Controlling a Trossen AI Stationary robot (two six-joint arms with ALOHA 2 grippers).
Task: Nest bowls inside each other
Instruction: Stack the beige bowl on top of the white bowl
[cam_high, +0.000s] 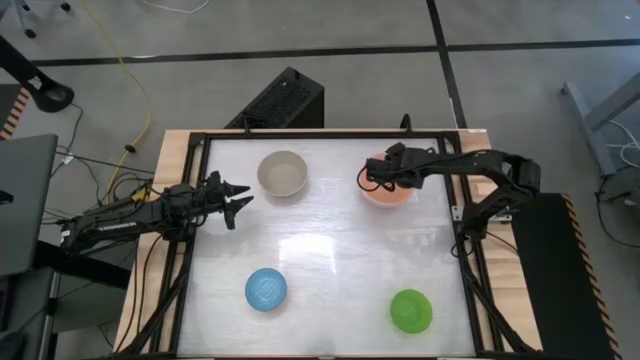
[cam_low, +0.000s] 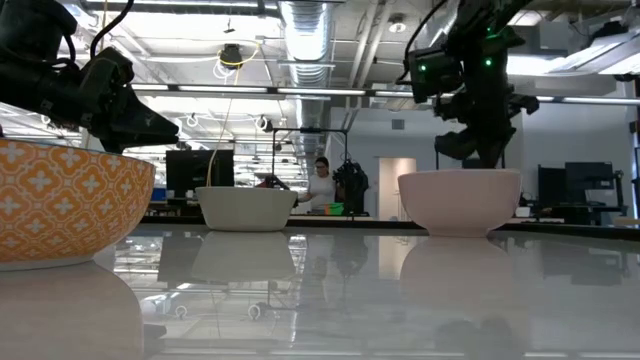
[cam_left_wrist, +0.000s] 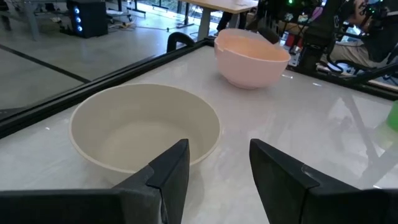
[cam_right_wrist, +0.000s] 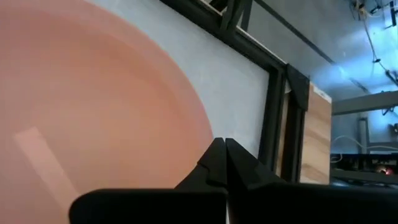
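Note:
The salmon-pink bowl (cam_high: 392, 192) (cam_left_wrist: 252, 59) stands on its base at the table's far right. My right gripper (cam_high: 376, 179) (cam_right_wrist: 221, 149) slants down over it, shut, with its tips at the bowl's rim. The beige-grey bowl (cam_high: 283, 173) (cam_left_wrist: 143, 127) stands at the far middle. My left gripper (cam_high: 238, 200) (cam_left_wrist: 217, 168) waits open and level just to its left, touching nothing. A small blue bowl (cam_high: 266, 289) and a small green bowl (cam_high: 411, 310) stand near the front edge, apart from each other. My right gripper has its shut fingertips (cam_right_wrist: 214, 155) right at the salmon-pink bowl's rim (cam_right_wrist: 196, 121), coming from above at a slant. The fingers hide the spot. I cannot tell whether they touch the rim. The bowl stands upright on the table.
A black frame (cam_high: 205, 200) runs around the white tabletop, with wooden strips outside it. The table's middle between the bowls is bare. A person (cam_low: 322, 185) stands far off in the room behind.

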